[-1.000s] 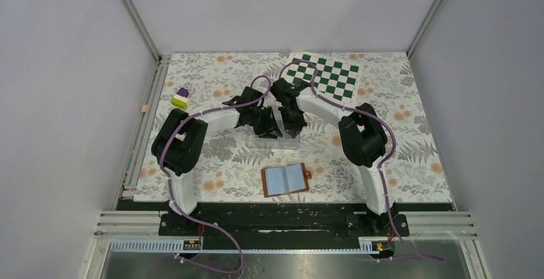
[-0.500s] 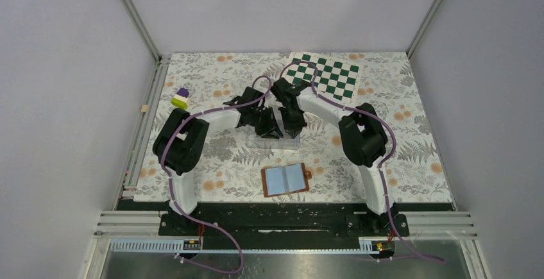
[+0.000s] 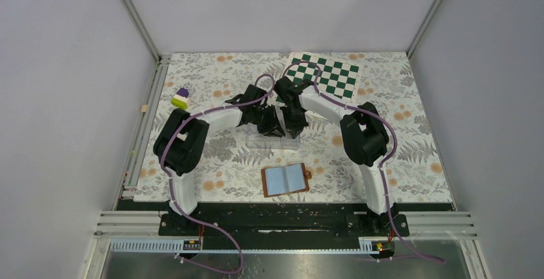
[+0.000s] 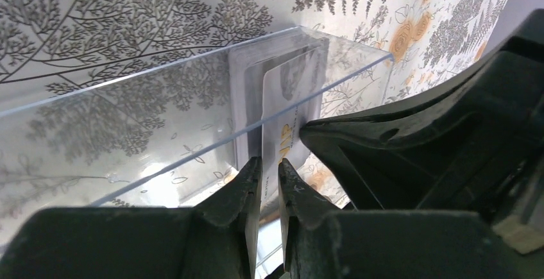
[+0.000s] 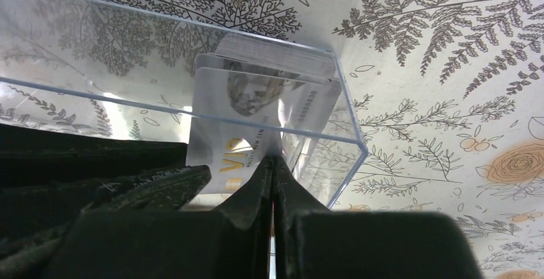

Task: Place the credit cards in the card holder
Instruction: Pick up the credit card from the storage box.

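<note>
Closing on credit card (image 4: 289, 99) in case (image 4: 128, 122), L gripper (image 4: 269, 167); wrist cam only.

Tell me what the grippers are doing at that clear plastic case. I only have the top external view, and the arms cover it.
Observer: In the left wrist view, the left gripper has a finger on each side of one whitish plastic card standing in the clear plastic case. A slim gap shows, so I can't confirm a pinch.
Operator: And the right gripper?
Observer: The right wrist view shows the right gripper shut and empty, its tip at that card's face.
Operator: Any more cards in there?
Observer: Yes, a stack of whitish cards stands behind it.
</note>
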Tool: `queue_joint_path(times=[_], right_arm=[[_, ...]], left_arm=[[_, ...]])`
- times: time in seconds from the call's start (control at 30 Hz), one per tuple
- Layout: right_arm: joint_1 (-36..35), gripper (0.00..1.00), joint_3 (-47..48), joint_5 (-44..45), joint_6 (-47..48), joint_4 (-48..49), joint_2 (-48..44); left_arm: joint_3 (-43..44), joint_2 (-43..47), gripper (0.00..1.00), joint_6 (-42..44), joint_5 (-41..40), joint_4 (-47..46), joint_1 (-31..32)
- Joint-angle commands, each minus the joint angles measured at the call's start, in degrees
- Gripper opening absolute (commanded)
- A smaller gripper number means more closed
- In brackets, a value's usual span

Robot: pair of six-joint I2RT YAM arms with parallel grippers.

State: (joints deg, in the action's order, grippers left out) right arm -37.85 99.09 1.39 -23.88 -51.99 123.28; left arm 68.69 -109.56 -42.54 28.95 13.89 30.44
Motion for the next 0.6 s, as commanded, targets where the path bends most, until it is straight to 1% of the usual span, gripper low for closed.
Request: queue_joint_path(times=[0.0,0.2,0.43,0.57], right_arm=[[0.01,0.0,-1.19,-3.46,-1.26,1.86,0.4],[0.31,0.0,-1.79,-4.31,-1.52,2.42,-0.13],[1.0,0.0,-2.96,-5.31,-1.9,3.28,-0.8],[1.25,0.0,-3.18,-5.52,-1.96,3.3,-1.3]], left_arm=[[4.07,3.56,0.15,-0.7,2.67,-3.06,2.11],[4.22,2.25,0.16,-1.03,3.39,-3.58,2.74],[0.63,0.23,0.16,-6.3,6.62,-13.3,2.76],[0.43,-0.68,0.16,-7.17,6.19,-13.63,2.8]])
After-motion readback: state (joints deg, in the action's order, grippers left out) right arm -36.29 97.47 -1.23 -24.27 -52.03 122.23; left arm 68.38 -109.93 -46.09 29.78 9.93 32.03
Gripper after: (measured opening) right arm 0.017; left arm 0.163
